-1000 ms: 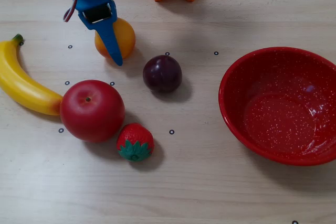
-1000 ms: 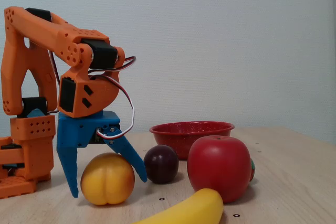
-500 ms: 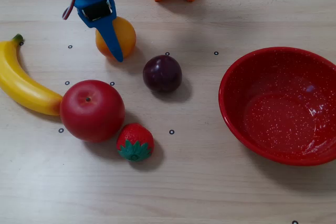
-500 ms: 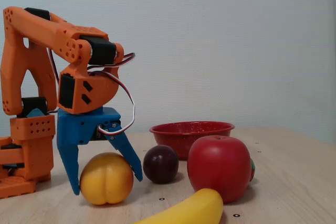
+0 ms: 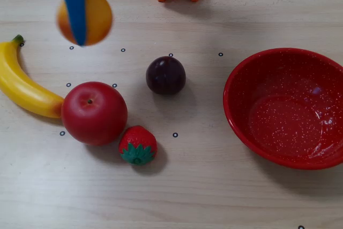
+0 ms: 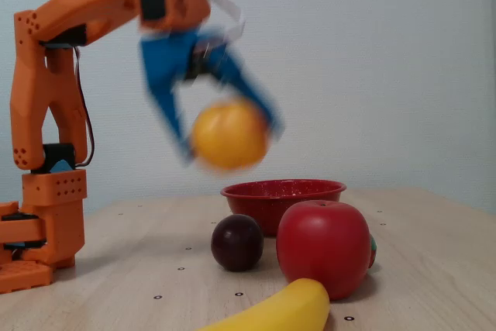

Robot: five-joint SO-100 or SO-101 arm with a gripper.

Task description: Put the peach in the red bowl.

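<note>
Gripper [image 6: 225, 141]: we see blue fingers pinching the peach [image 6: 230, 134] | peach: aloft, clear of table | red bowl [image 5: 241, 116]: far right in overhead view, holding nothing | plum [image 5: 166, 75]: between them.

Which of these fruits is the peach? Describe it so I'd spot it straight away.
Start at the orange robot arm and follow it to its blue gripper. The peach is the smooth yellow-orange ball clamped between the fingers, in the air above the table. The apple, plum, banana and strawberry all lie on the wood.
</note>
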